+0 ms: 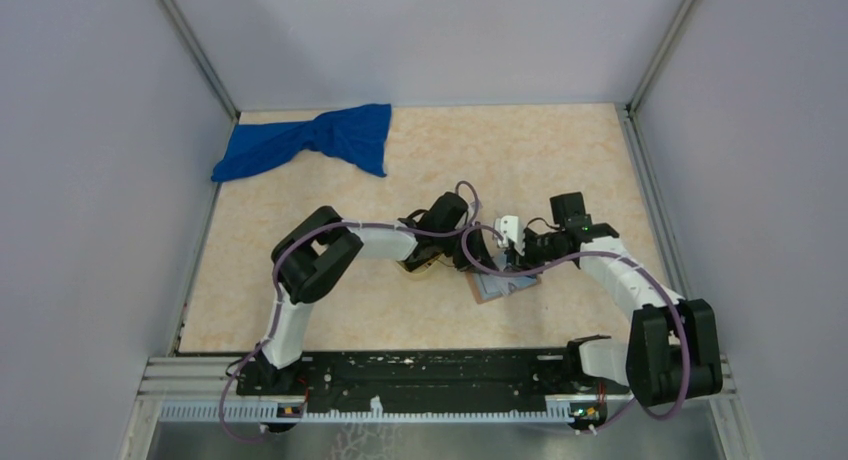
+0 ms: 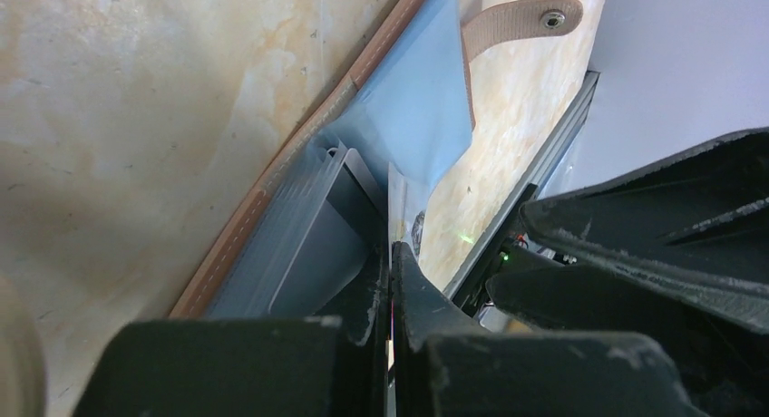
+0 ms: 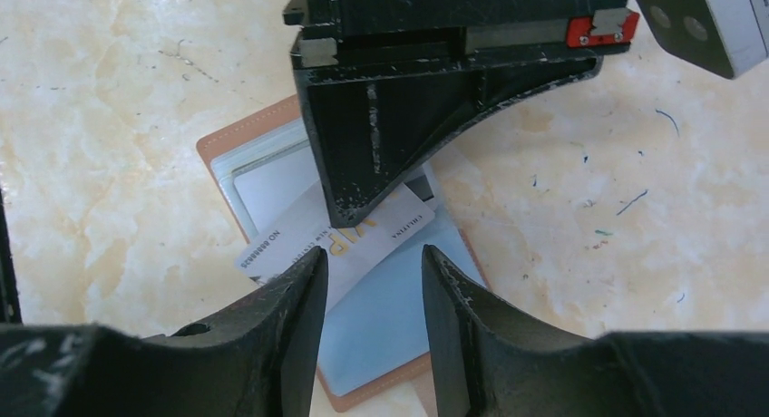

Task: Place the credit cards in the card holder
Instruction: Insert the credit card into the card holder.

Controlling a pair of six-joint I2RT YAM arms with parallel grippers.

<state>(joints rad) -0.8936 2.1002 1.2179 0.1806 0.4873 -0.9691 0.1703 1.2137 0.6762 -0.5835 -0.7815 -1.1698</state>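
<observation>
Left jaws are clamped on the grey card [image 3: 281,249], and their body hides its middle and far edge. Card holder [image 3: 381,326] lies open on the bench [image 3: 136,91] beneath them, its near end cut off by the right jaws, which stand apart gripping nothing. The card's long axis runs crosswise to the right jaws, skewed.

Two black-and-white robot arms [image 1: 320,255] [image 1: 625,275], one crumpled blue cloth [image 1: 310,145], one open reddish-brown leather card holder [image 3: 381,313] and one pale grey credit card [image 3: 272,252] are visible.

place: lab cell | signs: grey panel walls [image 1: 80,130], aluminium rail [image 1: 440,412]
</observation>
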